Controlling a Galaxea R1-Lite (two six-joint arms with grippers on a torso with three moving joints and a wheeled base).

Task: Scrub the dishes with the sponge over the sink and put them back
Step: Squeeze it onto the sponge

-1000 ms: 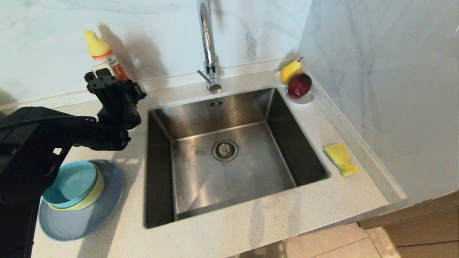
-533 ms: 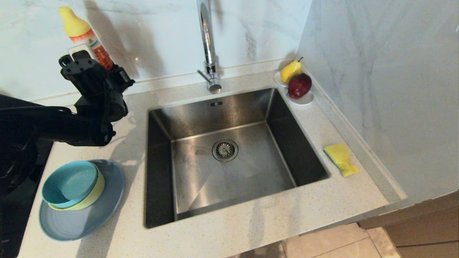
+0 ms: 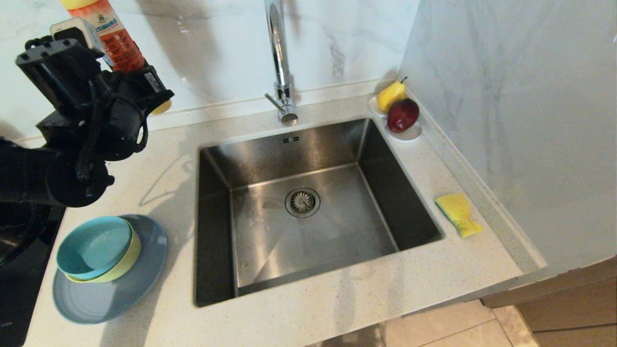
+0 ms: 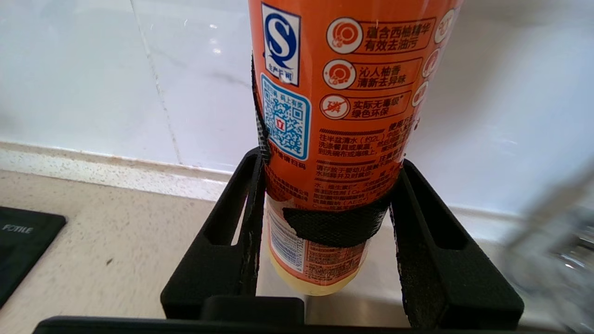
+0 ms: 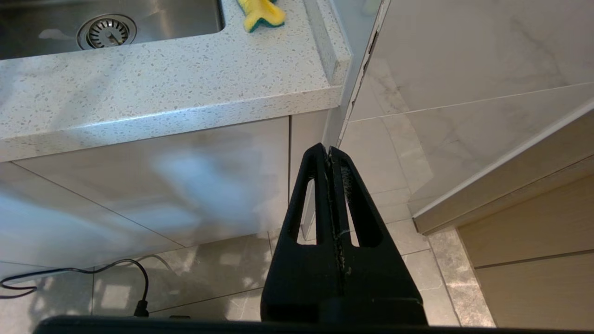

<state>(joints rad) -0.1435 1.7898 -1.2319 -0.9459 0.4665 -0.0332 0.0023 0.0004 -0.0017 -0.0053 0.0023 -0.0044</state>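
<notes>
Bright, even light; soft arm shadow on the counter (tap blurred).

- The sink sits in the middle of the counter.
- The dishes are stacked on its left.
- The sponge lies on its right.
- The tap stands behind it.

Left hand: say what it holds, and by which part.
The left hand grips the orange dish soap bottle around its lower body, just above the base, lifted off the counter.
</notes>
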